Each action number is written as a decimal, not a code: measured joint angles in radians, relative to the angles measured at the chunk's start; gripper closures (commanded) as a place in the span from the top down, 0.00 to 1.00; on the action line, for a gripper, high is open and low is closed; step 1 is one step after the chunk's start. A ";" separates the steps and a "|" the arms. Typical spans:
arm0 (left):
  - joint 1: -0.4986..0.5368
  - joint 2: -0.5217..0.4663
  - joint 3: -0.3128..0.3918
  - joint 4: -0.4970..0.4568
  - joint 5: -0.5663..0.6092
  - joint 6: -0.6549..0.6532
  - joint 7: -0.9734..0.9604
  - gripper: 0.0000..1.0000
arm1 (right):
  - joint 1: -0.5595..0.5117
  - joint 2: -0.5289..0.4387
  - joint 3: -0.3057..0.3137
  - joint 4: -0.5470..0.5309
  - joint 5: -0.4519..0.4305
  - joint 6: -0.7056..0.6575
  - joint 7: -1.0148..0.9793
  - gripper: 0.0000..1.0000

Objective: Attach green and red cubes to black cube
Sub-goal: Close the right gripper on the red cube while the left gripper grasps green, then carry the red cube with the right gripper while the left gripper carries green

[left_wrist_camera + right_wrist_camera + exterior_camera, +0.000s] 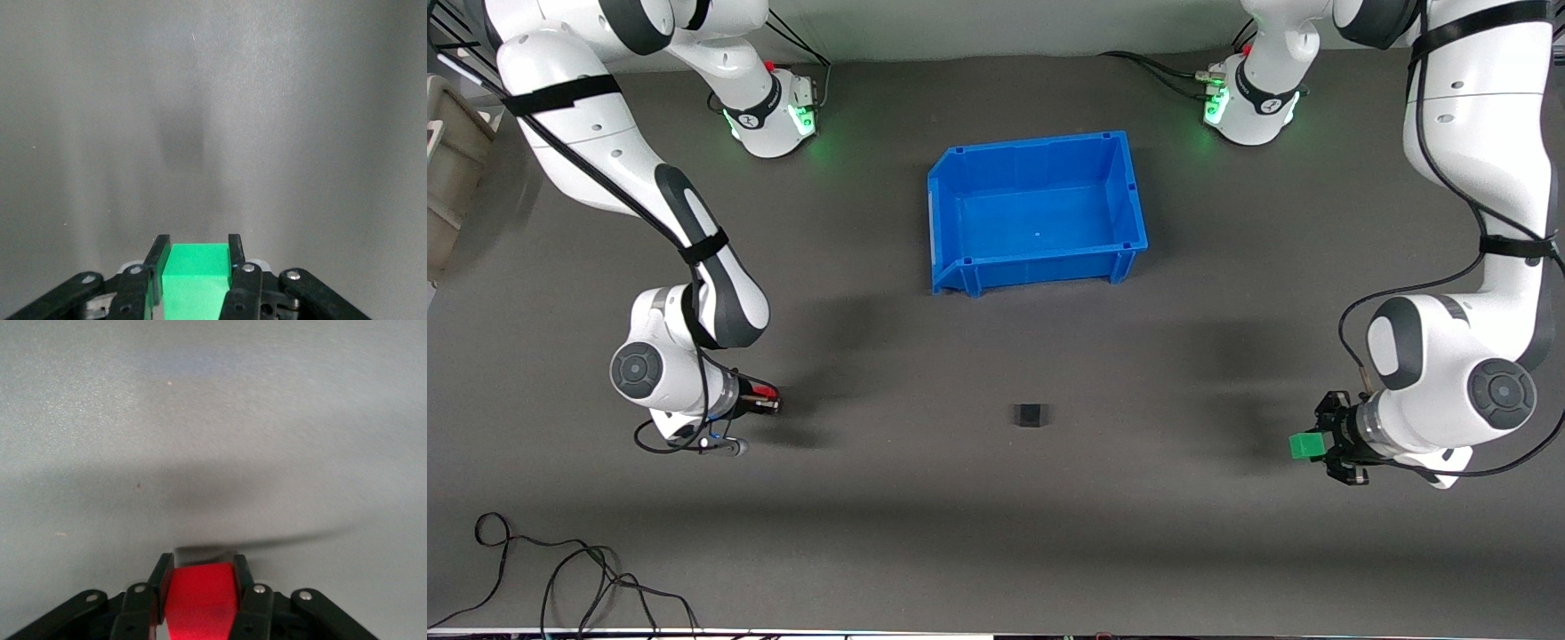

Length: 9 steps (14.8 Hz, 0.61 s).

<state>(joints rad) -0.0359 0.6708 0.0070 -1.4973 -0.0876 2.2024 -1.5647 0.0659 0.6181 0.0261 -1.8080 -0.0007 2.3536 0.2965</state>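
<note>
The black cube sits alone on the grey table, nearer to the front camera than the blue bin. My left gripper is shut on the green cube toward the left arm's end of the table; the green cube fills the gap between its fingers. My right gripper is shut on the red cube toward the right arm's end; the red cube is clamped between its fingers, close over the tabletop. Both grippers stand well apart from the black cube.
An empty blue bin stands mid-table near the arm bases. Loose black cables lie at the front edge toward the right arm's end. A beige box is off that end of the table.
</note>
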 measured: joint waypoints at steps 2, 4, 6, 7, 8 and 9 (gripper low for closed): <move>-0.002 0.007 0.000 0.010 -0.012 0.000 -0.010 0.00 | -0.001 -0.047 0.000 0.002 0.000 -0.076 0.059 0.00; -0.012 0.018 -0.001 0.023 -0.015 0.000 -0.029 0.00 | -0.001 -0.112 0.000 0.004 0.000 -0.176 0.126 0.00; -0.035 0.034 -0.001 0.038 -0.016 0.001 -0.052 0.00 | 0.000 -0.181 0.000 0.004 0.007 -0.260 0.197 0.00; -0.049 0.045 -0.002 0.047 -0.017 0.001 -0.070 0.00 | 0.001 -0.211 0.001 0.004 0.031 -0.295 0.246 0.00; -0.063 0.060 -0.002 0.061 -0.017 0.003 -0.090 0.00 | 0.003 -0.237 0.001 0.004 0.074 -0.321 0.305 0.00; -0.073 0.075 -0.002 0.077 -0.017 0.004 -0.109 0.00 | 0.004 -0.254 0.002 0.004 0.113 -0.344 0.367 0.00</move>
<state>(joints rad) -0.1089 0.7460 0.0051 -1.4198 -0.1041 2.2065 -1.6740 0.0700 0.3640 0.0279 -1.8038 0.1123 2.0100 0.6634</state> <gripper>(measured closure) 0.604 0.595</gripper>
